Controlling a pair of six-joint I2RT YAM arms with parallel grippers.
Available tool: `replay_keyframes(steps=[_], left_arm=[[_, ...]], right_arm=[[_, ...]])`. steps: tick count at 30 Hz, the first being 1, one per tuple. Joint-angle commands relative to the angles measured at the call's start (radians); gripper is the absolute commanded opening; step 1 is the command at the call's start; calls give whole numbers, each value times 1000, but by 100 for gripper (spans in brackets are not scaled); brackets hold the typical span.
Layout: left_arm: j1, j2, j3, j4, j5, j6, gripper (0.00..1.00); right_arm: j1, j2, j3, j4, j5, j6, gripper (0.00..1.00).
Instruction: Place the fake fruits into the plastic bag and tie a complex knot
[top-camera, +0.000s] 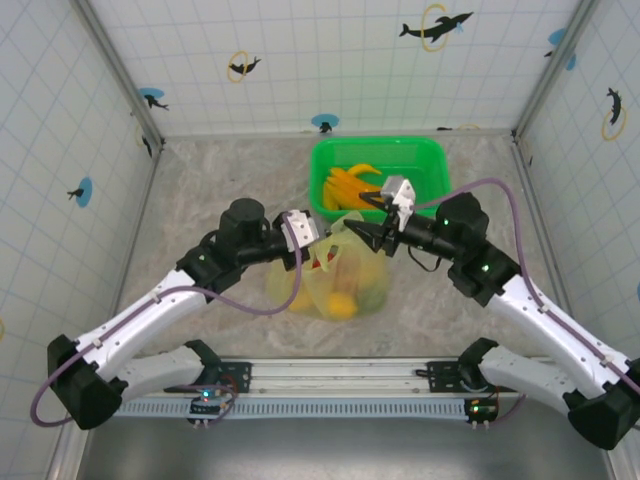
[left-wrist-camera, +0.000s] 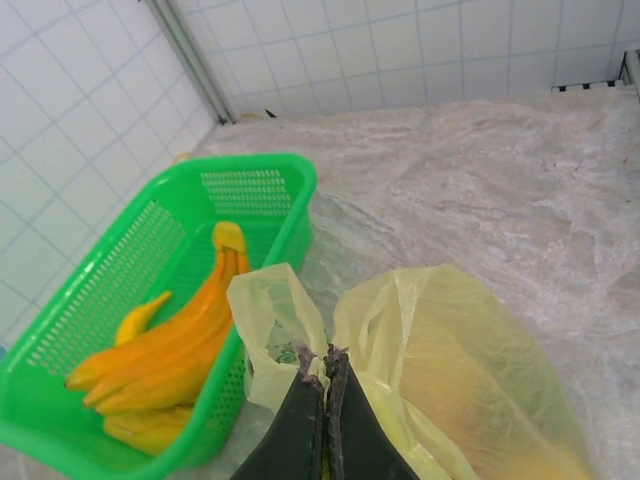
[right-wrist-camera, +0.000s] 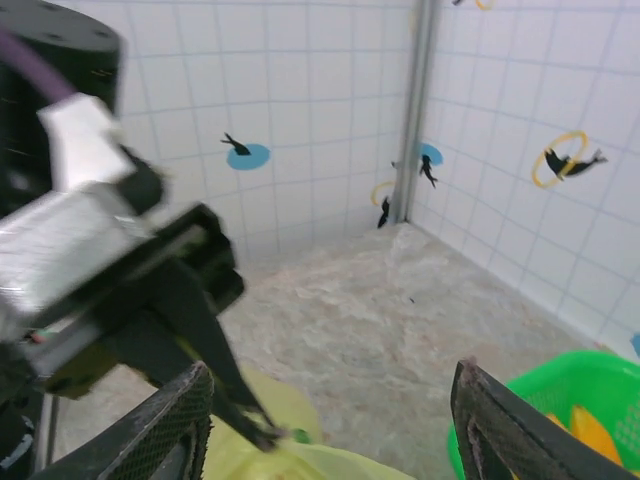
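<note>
With left hand (left-wrist-camera: 322, 352) clamped shut on thin yellow-green plastic bag (left-wrist-camera: 455, 350), right hand (right-wrist-camera: 333, 375) spread empty: risk of film tearing under hard tug.

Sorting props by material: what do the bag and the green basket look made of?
The bag looks like thin translucent yellowish plastic film: crinkled, softly folded, faintly shiny. The green basket looks like rigid moulded plastic, slightly glossy, with perforated walls holding their shape.

A bright green plastic basket (top-camera: 380, 143) with mesh sides stands at the far middle of a beige marbled bench (top-camera: 210, 180). White tiled walls (top-camera: 330, 70) enclose the bench on three sides, dotted with dark dolphin stickers (top-camera: 436, 25) and rings.
</note>
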Motion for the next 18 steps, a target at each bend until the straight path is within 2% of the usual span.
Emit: replay_keyframes(steps=[1, 3, 7, 14, 18], left_arm=[[-10, -29, -19, 83, -21, 85, 0], [-10, -31, -18, 86, -10, 89, 0], [-11, -27, -17, 86, 21, 83, 0], [-11, -29, -24, 83, 39, 75, 0], [-11, -34, -25, 80, 35, 78, 0]], right_arm=[[-33, 58, -11, -85, -190, 3, 70], [-22, 61, -65, -39, -239, -49, 82], [-16, 75, -114, 73, -268, -87, 87], [27, 213, -19, 28, -280, -134, 82], [36, 252, 9, -66, -231, -191, 70]])
